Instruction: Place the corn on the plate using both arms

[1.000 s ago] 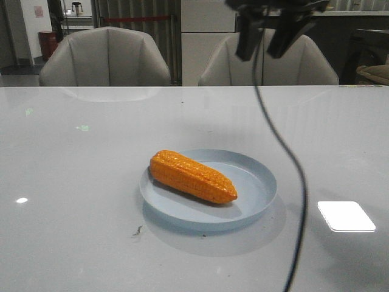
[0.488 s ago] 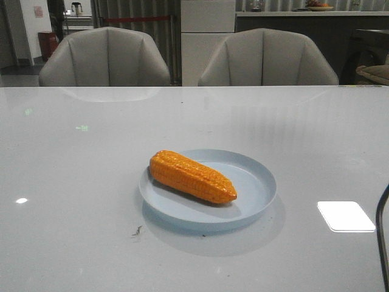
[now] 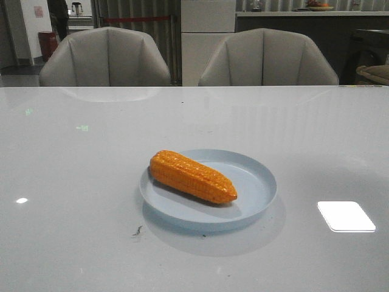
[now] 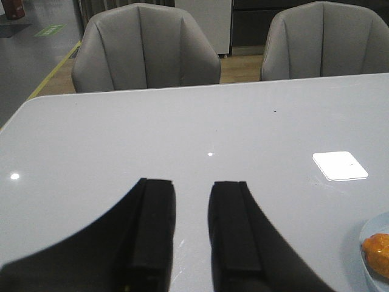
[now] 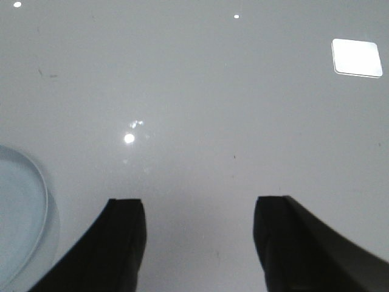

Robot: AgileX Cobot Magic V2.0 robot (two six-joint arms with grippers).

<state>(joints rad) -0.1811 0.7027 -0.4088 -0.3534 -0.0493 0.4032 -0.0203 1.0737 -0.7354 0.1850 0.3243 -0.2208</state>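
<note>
Corn (image 3: pixel 192 176) lying diagonally inside the plate (image 3: pixel 258 182), tapered end toward the plate's centre. Placement apparently done. Left gripper (image 4: pixel 191 234) jaws slightly parted and empty, right gripper (image 5: pixel 197 243) jaws wide and empty beside the plate; probably only parking needed.

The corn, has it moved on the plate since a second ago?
No. In the front view the corn lies on the left half of the plate, wide end over the left rim, tapered tip near the middle, as before.
</note>
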